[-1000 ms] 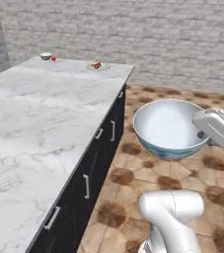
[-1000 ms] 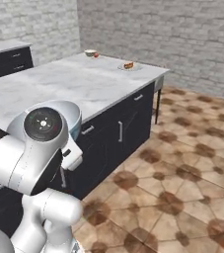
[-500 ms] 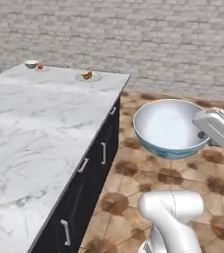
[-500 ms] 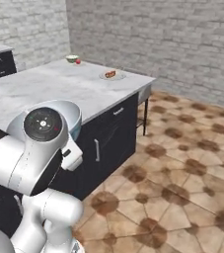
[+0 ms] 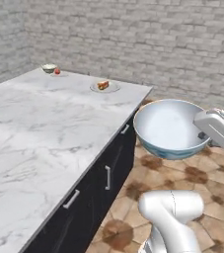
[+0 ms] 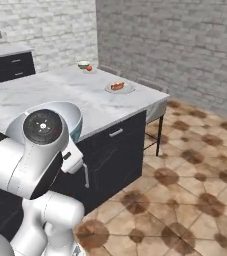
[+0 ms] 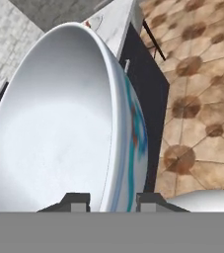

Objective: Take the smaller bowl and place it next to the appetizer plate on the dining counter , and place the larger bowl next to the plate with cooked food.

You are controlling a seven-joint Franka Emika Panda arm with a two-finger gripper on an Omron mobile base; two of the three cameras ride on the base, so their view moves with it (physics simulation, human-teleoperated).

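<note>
because it is being carried by its rim, the big deep white porcelain bowl with blue-painted outside (image 5: 170, 129) hangs off the marble dining counter's (image 5: 44, 128) long edge, gripper (image 7: 107, 201) jaws clamped on it; round pale plate with cooked food (image 5: 104, 87) waits near the far corner

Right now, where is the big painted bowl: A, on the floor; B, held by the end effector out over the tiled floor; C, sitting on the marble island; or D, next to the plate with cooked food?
B: the end effector pinches the larger bowl's rim, off the dining counter's edge.
</note>
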